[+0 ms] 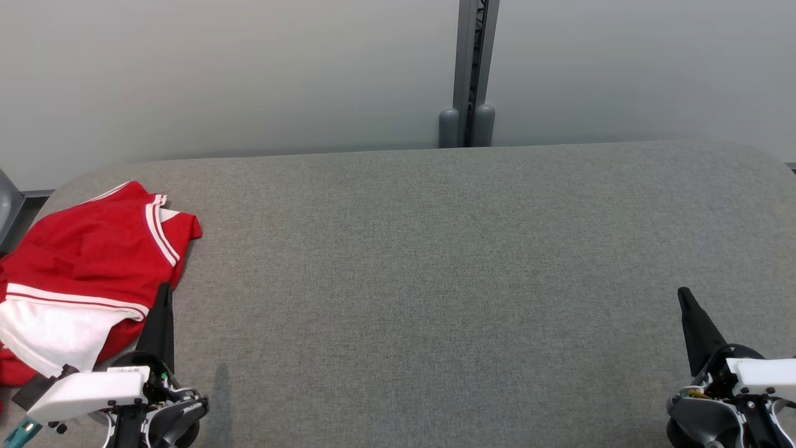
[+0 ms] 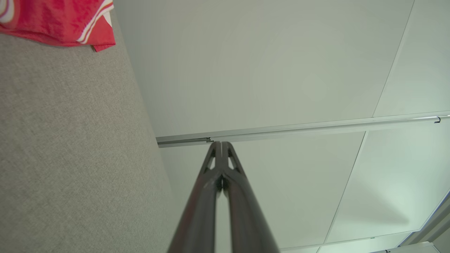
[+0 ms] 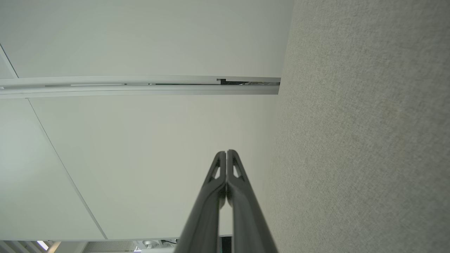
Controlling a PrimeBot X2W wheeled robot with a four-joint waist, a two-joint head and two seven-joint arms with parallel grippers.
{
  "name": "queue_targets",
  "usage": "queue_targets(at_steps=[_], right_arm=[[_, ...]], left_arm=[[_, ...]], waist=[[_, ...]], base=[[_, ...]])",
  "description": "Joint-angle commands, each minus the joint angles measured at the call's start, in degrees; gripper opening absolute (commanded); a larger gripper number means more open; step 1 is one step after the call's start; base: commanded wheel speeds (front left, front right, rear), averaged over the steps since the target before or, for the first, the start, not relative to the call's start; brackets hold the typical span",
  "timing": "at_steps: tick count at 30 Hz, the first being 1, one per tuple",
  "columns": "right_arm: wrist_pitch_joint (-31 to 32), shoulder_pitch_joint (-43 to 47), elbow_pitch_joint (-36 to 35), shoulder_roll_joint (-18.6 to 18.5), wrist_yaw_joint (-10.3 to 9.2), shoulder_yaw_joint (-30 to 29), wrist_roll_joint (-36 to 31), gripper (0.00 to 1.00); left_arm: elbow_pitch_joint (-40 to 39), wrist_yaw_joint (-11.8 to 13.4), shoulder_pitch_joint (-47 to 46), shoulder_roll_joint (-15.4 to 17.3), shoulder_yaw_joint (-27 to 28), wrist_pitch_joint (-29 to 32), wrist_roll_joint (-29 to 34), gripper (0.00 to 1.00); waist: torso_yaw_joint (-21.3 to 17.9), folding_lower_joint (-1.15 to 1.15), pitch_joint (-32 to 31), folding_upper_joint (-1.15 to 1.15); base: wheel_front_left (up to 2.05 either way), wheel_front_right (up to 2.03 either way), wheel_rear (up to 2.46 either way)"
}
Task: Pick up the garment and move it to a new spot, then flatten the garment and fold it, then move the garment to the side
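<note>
A grey fabric-covered tabletop [image 1: 435, 261] with rounded far corners carries a crumpled red-and-white garment [image 1: 81, 261] at its left edge, toward the near side.

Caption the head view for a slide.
Red-and-white garment bunched at the left end of the grey table; left gripper and right gripper shut.

Grey fabric-covered table [image 1: 435, 280] with rounded far corners; pale wall panels [image 1: 217, 74] behind it; a grey metal post [image 1: 471, 62] between the panels at twelve o'clock.

Dark tapered left pincer [image 1: 165, 290] and right pincer [image 1: 683, 292], white wrist housings [image 1: 87, 389]
</note>
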Motion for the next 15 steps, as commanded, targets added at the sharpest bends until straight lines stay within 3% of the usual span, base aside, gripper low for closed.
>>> queue_targets(at_steps=[1, 15], right_arm=[[0.1, -0.2, 0.1, -0.4, 0.05, 0.0, -0.2, 0.0], [0.1, -0.2, 0.1, -0.4, 0.05, 0.0, -0.2, 0.0]], left_arm=[[0.0, -0.3, -0.8, 0.2, 0.1, 0.1, -0.1, 0.0], [0.0, -0.3, -0.8, 0.2, 0.1, 0.1, -0.1, 0.0]], waist=[[0.0, 0.0, 0.0, 0.0], [0.0, 0.0, 0.0, 0.0]], base=[[0.0, 0.0, 0.0], [0.0, 0.0, 0.0]])
